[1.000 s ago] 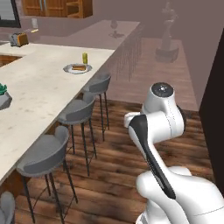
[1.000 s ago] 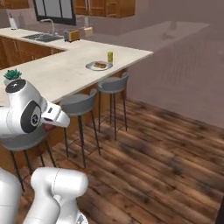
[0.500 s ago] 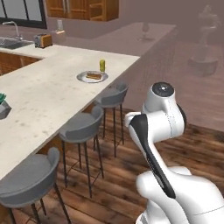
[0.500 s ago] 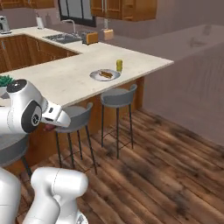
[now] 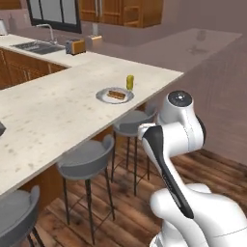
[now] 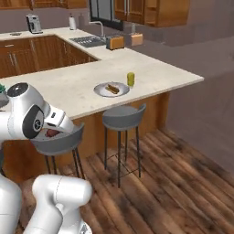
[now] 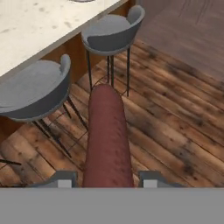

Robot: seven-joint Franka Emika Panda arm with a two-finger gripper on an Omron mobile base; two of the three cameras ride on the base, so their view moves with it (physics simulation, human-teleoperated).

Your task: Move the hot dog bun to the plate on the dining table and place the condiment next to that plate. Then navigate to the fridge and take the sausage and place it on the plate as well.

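**Sausage in grip, plate ahead on the counter**

Gripper [image 7: 105,177] clamped on the sausage [image 7: 108,135], one dark tip at each side of its near end, the red-brown length running toward 12 o'clock in the hand view. Carried low, over wood floor [image 7: 175,100], with two grey stools [image 7: 35,89] at 9 to 12 o'clock and the pale dining counter [image 7: 39,22] edge at 11. In the right base view, a reddish patch tucked under the hand at about 9 o'clock, most likely the same sausage.

Outward on the counter: plate [image 6: 111,89] with the hot dog bun [image 6: 112,88] lying on it, and the yellow-green condiment [image 6: 130,79] bottle standing just beside the plate at its 2 o'clock. Same group at about 11 o'clock in the left base view. Farther back, toaster [image 6: 115,43] and sink [image 6: 90,40].

Judged: bun and condiment steps done; last step in hand, sausage being brought to the plate. Next move calls for closing on the counter, lifting the arm above the stools and counter edge, then lowering the sausage onto the plate by the bun before releasing.
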